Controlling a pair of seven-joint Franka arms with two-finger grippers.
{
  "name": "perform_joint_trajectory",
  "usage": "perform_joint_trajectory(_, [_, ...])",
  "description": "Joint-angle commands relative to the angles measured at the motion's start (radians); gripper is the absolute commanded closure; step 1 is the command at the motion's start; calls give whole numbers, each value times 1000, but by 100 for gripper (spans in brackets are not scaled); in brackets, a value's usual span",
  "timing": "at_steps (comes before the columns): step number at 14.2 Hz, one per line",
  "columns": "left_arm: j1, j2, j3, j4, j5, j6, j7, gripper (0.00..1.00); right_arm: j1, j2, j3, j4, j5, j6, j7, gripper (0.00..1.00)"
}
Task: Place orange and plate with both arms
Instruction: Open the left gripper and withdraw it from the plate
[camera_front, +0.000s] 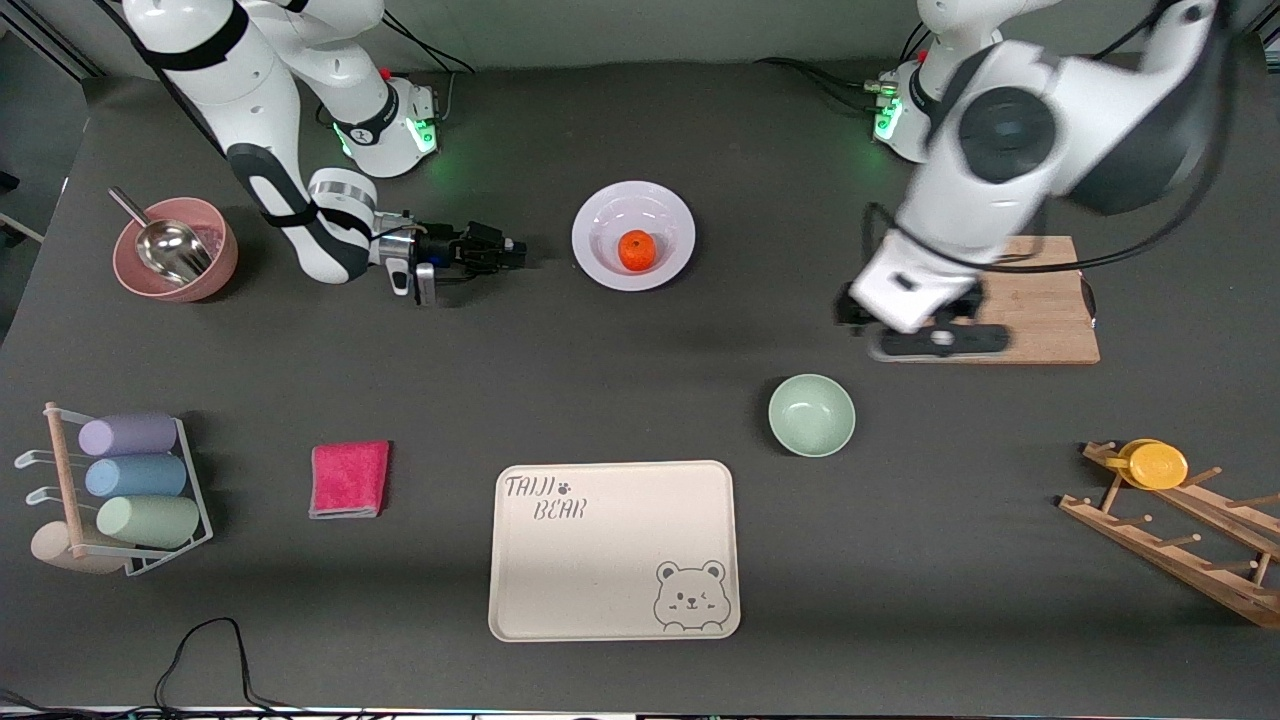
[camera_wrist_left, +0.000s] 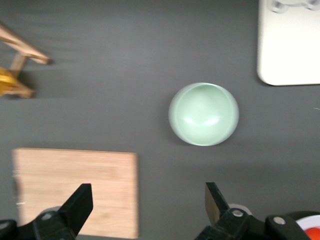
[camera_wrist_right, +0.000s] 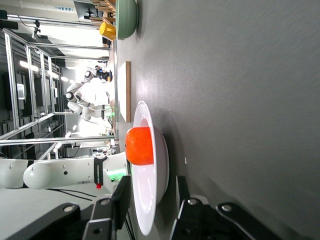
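The pale lavender-white plate (camera_front: 633, 237) lies toward the robots' side of the table, midway between the arms. The orange (camera_front: 636, 250) rests in its well. My right gripper (camera_front: 518, 250) sits low beside the plate, at the right arm's end, pointing at the rim and a short way off it. It is open, and in the right wrist view the plate's rim (camera_wrist_right: 145, 200) and the orange (camera_wrist_right: 139, 146) line up between the two fingers of my right gripper (camera_wrist_right: 152, 182). My left gripper (camera_front: 938, 340) hangs wide open over the wooden board's edge, holding nothing (camera_wrist_left: 147, 200).
A mint-green bowl (camera_front: 811, 414) stands nearer the camera than the wooden board (camera_front: 1040, 300). The cream bear tray (camera_front: 613, 550) lies at the front. A pink bowl with a metal scoop (camera_front: 175, 250), a pink cloth (camera_front: 349, 479), a cup rack (camera_front: 130, 490) and a wooden rack (camera_front: 1180, 520) stand around the edges.
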Motion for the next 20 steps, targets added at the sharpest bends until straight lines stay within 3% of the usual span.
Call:
perform_joint_trajectory(1, [118,-65,27,21,-28,-89,111,0,46,46,35,10,122,12,-73,56])
perform_joint_trajectory(4, [200,-122,148,55,-34,-154,347,0,51,70,110,18,229,16,-110,56])
perform_joint_trajectory(7, [202,-163,307,87,-130,-226,597,0,51,77,157,26,283,41,-120,56])
perform_joint_trajectory(12, [199,-215,344,86,-210,-341,605,0,52,89,217,44,358,71,-143,56])
perform_joint_trajectory(20, [131,-228,332,-39,-238,-185,567,0,54,104,225,56,368,71,-182,56])
